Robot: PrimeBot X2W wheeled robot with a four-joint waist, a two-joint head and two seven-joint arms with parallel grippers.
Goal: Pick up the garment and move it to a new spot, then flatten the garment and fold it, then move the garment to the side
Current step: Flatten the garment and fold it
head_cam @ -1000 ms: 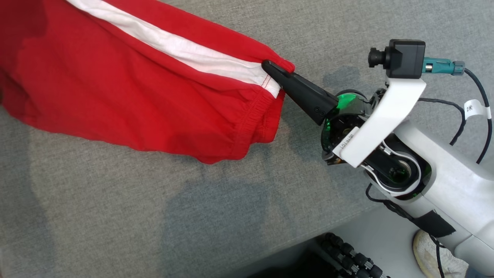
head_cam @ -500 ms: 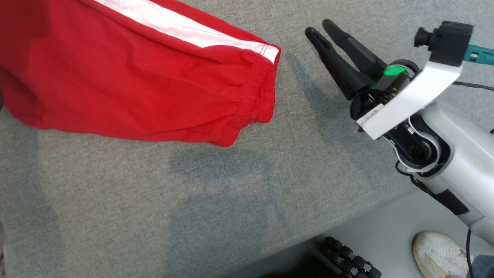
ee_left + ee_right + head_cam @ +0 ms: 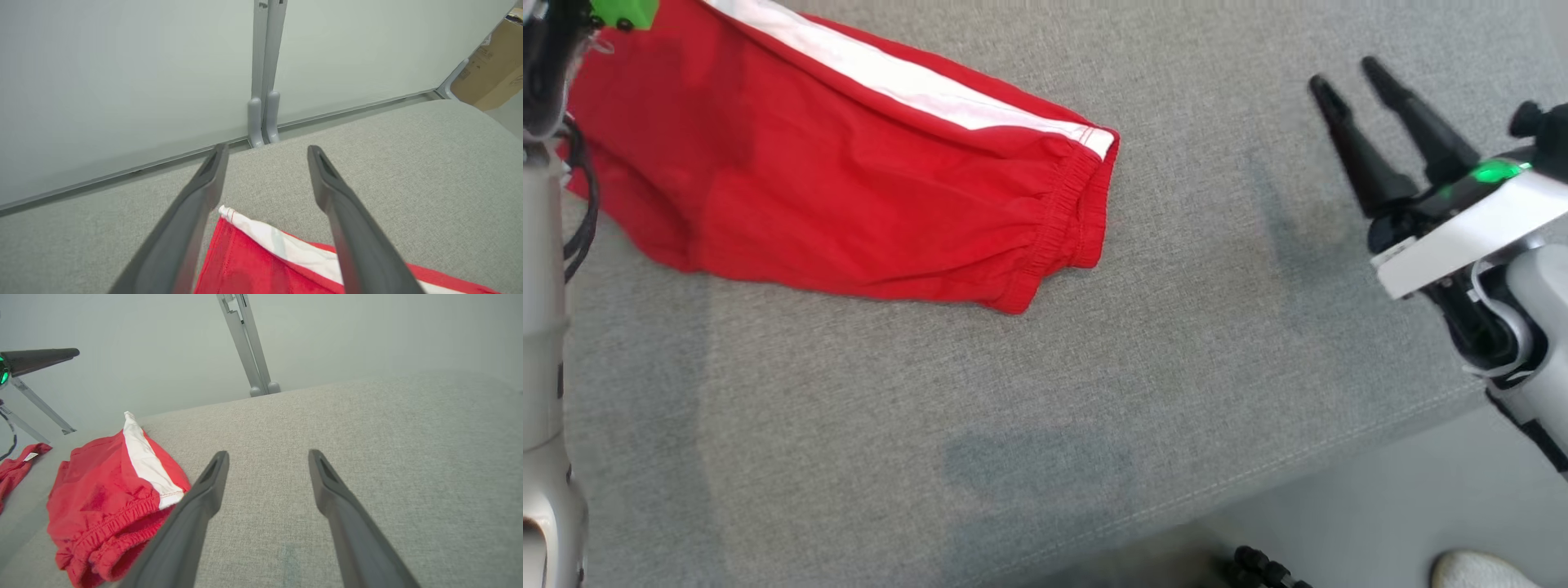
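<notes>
The grey woven fabric surface [image 3: 1094, 367] is viewed steeply downward, at close range, from the head camera. It is viewed low and obliquely along the left gripper [image 3: 266, 148] and the right gripper [image 3: 267, 452], toward a pale green partition wall [image 3: 122, 81]. The red cloth garment with a white stripe [image 3: 849, 204] is shared by all three views.

A grey fabric surface [image 3: 1094, 425] backs onto pale wall panels [image 3: 122, 73], a cardboard box [image 3: 492, 77] past one corner
</notes>
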